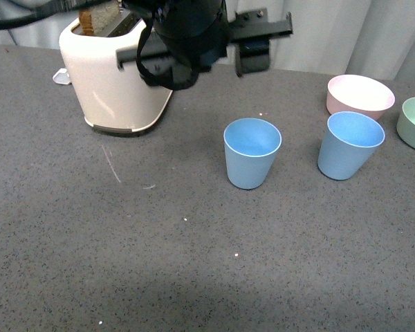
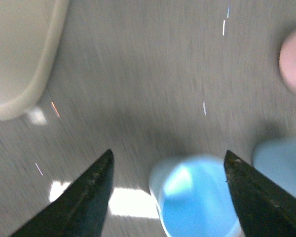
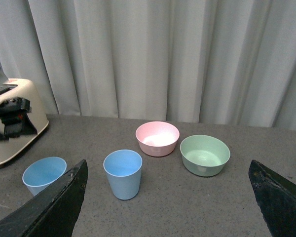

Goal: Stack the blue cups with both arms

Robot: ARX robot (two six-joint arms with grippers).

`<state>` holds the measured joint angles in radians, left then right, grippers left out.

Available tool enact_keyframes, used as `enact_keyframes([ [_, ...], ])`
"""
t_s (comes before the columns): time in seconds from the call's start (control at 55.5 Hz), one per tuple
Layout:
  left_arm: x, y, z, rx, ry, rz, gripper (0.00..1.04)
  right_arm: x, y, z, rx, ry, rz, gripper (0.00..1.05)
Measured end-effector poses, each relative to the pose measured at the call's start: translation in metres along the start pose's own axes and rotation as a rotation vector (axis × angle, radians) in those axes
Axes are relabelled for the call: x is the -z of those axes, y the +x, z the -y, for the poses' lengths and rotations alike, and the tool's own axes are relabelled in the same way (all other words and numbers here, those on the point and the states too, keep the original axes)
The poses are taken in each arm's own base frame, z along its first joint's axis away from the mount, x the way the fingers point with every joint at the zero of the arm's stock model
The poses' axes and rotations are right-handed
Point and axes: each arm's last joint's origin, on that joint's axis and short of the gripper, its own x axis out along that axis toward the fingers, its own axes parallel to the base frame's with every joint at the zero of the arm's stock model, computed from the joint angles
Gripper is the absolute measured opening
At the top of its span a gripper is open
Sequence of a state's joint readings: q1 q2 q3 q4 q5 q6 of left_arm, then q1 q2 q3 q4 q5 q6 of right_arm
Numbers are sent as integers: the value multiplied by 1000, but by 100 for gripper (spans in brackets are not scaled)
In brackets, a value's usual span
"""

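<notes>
Front: left arm (image 1: 190, 38) hangs high over the worktop (image 1: 124, 263), in front of the cream toaster (image 1: 114, 83) at the far left, probably lining up on the middle blue cup (image 1: 252, 152). Right blue cup (image 1: 351, 145) stands well apart from it, just before the pink bowl (image 1: 360, 93) near the far right corner. Both cups are upright, empty, matte and tapered. Left wrist (blurred): left gripper (image 2: 167, 154) spread wide, holding nothing, middle cup beneath it. Right wrist: right gripper (image 3: 167, 163) wide apart, empty, set back, presumably awaiting its cup; pale green bowl (image 3: 204, 154) beside the pink one.
</notes>
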<state>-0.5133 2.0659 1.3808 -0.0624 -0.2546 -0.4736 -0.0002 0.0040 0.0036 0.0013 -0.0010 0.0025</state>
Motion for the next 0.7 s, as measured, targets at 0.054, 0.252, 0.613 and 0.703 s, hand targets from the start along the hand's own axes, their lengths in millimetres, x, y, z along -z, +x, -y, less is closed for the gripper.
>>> enact_keyframes([
  [0.054,6,-7,-14,-60,56,204,56,0,0,0,-2,0,0,95],
  [0.252,40,-48,-84,-62,130,638,25,0,0,0,0,0,0,95],
  [0.613,82,-135,-158,-62,163,723,4,0,0,0,0,0,0,95],
  [0.703,93,-150,-170,-67,164,724,4,0,0,0,-1,0,0,95],
])
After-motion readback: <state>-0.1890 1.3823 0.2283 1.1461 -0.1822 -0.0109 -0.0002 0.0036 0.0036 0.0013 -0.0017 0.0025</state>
